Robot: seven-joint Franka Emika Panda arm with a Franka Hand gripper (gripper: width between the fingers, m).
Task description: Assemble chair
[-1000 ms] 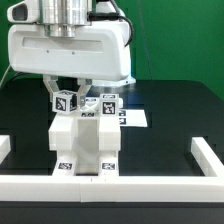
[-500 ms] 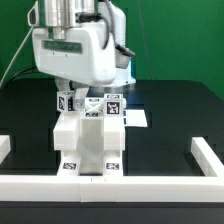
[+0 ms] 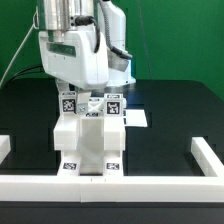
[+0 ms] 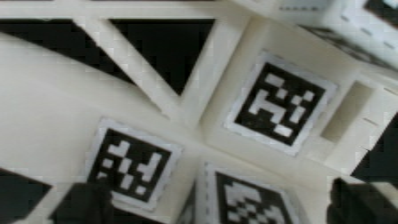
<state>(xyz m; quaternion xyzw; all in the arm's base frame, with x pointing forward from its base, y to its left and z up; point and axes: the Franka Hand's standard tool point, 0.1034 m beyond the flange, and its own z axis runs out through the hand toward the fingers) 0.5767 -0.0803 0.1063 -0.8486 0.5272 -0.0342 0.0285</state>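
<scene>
Chair stands against the border bar — jaws apart above it.

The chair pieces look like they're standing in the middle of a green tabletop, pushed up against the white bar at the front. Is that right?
Not quite: the tabletop is black, not green; the green is only the backdrop behind it. The exterior view shows this. The rest holds: the white chair pieces stand near the middle, against the white bar at the front.

No readable text or numbers — only black-and-white square tags on chair.
</scene>
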